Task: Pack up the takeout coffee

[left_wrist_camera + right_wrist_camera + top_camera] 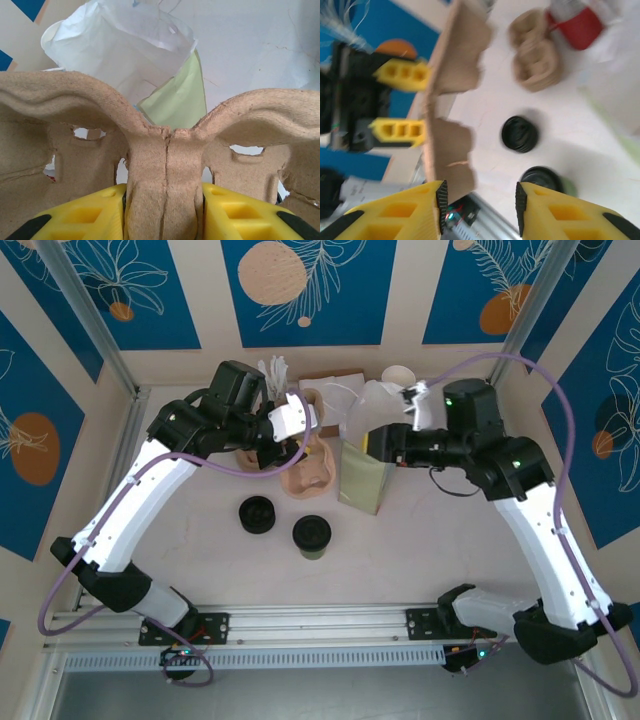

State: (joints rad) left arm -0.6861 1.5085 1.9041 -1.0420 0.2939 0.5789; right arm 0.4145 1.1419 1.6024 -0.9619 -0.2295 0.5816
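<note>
The takeout coffee (312,536), a short olive-green cup with a black lid, stands on the table in front of the arms; it also shows in the right wrist view (547,179). My left gripper (290,443) is shut on the centre ridge of a tan cardboard cup carrier (165,165), its yellow fingers (235,210) pressed on both sides. The carrier (306,468) hangs tilted above the table. My right gripper (378,445) is moving through the air, high above the pale green paper bag (362,478). It (480,205) is open with nothing between its fingers.
A loose black lid (258,514) lies left of the coffee. Stacked cup carriers (535,60) and a red object (580,25) sit further off. White paper bags (372,400), a white cup (398,375) and a cardboard box (330,385) crowd the back.
</note>
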